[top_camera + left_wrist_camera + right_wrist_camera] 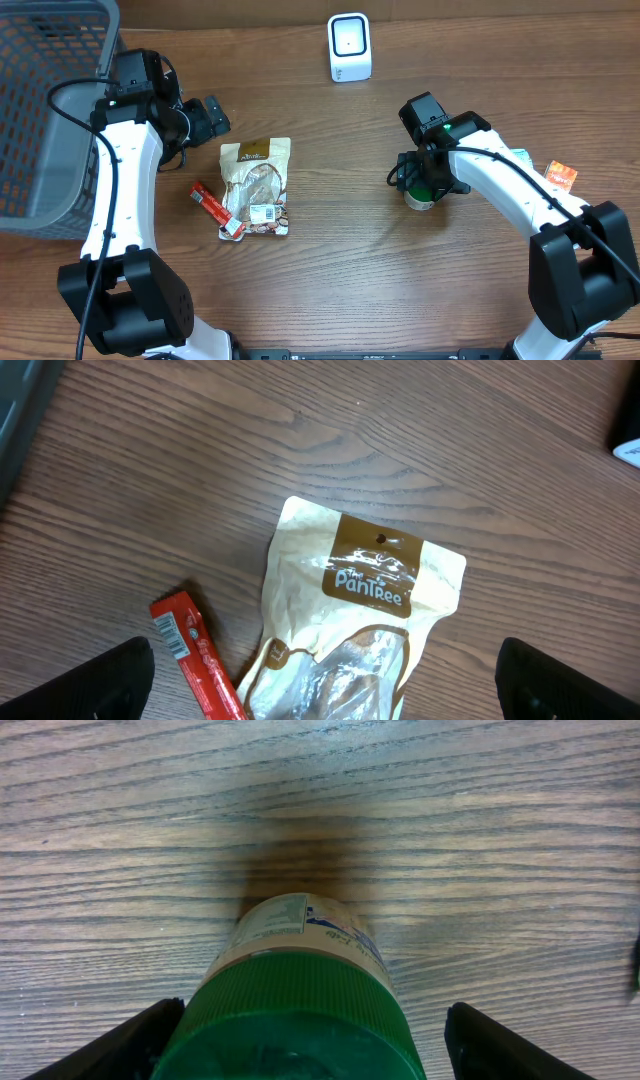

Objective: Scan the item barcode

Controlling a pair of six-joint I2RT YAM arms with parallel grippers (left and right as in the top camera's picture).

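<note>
Your overhead view looks straight down from high up on the whole table (pixel 400 290), with both arms in frame. Your left wrist view looks steeply down from close by at the snack pouch (pixel 370 590) and red bar (pixel 195 655) just ahead of the left gripper (pixel 330 685); overhead shares both. Your right wrist view sits very close above the green-capped jar (pixel 295 980), framed by the right gripper (pixel 312 1045); overhead shows that jar too.

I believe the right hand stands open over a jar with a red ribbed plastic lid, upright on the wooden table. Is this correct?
Only the colour is wrong. The right wrist view shows the right hand open over a jar with a green ribbed plastic lid, upright on the wooden table.
</note>
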